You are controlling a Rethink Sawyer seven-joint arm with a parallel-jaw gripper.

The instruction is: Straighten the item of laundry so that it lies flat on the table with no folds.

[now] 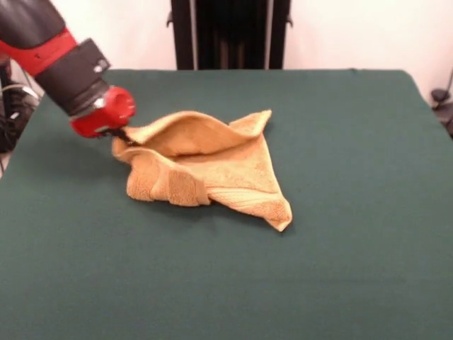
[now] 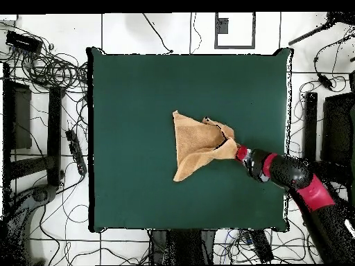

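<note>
Lying near the middle of the big dark green cloth-covered table, the small orange-tan fluffy towel is bunched up, with its top layer folded over and a pocket open on its left side. The red and black robot gripper sits right at that left edge, likely to pull the fold out flat. Its tips are small and dark, and they pinch the towel.

White wall behind. Pale tiled floor strewn with black cables; dark equipment racks flank both sides. Lighting even.
</note>
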